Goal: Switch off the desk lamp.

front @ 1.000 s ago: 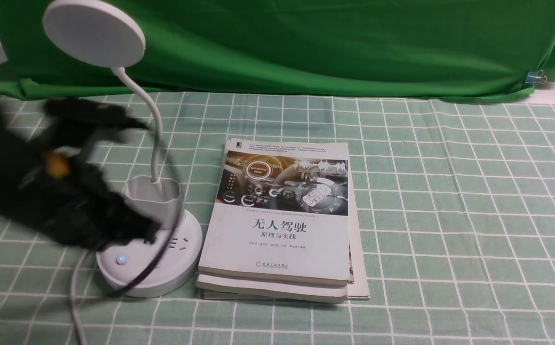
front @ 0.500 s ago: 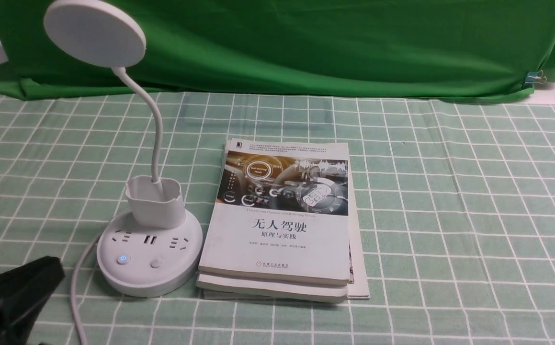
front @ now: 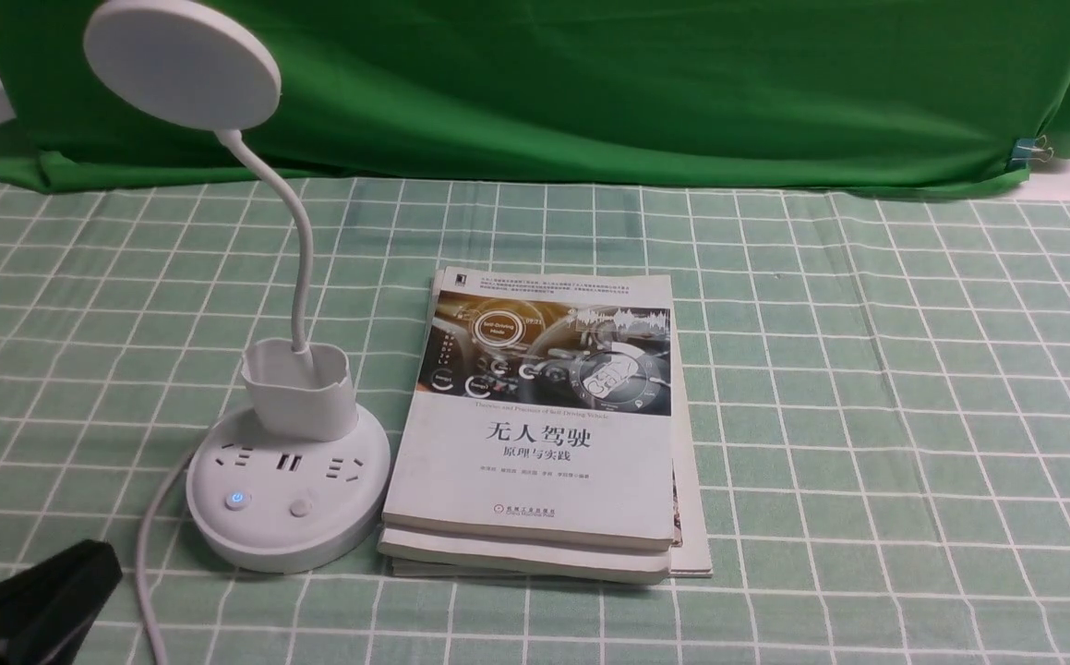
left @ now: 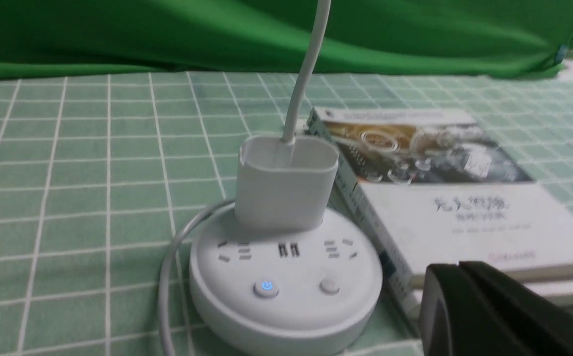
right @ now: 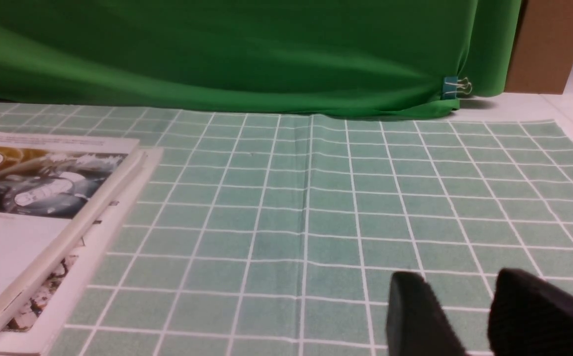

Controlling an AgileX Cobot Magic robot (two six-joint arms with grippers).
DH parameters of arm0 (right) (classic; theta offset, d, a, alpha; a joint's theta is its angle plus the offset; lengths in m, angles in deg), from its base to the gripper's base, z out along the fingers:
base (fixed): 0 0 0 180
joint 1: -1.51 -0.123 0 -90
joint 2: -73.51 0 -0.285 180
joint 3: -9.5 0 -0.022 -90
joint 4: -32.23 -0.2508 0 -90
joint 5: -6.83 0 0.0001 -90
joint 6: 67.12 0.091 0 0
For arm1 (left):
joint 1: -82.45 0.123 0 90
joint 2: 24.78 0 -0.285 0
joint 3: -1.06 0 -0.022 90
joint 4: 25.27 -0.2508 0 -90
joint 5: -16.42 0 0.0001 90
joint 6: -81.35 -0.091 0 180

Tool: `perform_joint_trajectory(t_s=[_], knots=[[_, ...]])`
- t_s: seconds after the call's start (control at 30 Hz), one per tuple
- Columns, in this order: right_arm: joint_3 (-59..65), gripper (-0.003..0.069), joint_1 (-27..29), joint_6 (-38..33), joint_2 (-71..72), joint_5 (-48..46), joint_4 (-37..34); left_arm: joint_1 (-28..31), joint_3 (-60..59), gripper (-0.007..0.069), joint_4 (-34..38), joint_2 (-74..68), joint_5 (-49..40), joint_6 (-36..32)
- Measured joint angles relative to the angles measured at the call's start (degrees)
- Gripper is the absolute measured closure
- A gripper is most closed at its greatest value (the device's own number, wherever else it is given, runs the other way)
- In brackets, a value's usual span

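Note:
The white desk lamp (front: 287,499) stands at the left, with a round disc head (front: 181,63), thin neck, cup holder and round base. The base has a blue-lit button (front: 236,500) and a plain button (front: 300,507). It also shows in the left wrist view (left: 286,282), with the lit button (left: 266,288). My left gripper (front: 96,563) is shut and empty at the bottom left corner, apart from the base; in its wrist view (left: 457,269) the fingers are pressed together. My right gripper (right: 457,282) is open and empty over bare cloth, out of the front view.
A stack of books (front: 544,434) lies right beside the lamp base. The lamp's white cord (front: 149,554) runs off the front edge. A green checked cloth (front: 867,416) covers the table. A green backdrop (front: 590,83) hangs behind.
My left arm has pulled back from over the lamp base to the bottom left corner. The lamp and books have not moved.

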Motion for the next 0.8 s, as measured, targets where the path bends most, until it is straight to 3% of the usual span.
perform_joint_trajectory(t_s=[0.33,0.6,0.8], knots=[[0.0,0.0417,0.0,0.0,0.0,0.0,0.0,0.7,-0.1,0.0624,-5.4,0.1,-1.1,0.0],[0.0,0.0417,0.0,0.0,0.0,0.0,0.0,16.2,-5.3,0.0624,-2.1,9.4,-1.4,0.0],[0.0,0.0417,0.0,0.0,0.0,0.0,0.0,20.3,-5.8,0.0624,1.7,14.9,-8.1,0.1]])
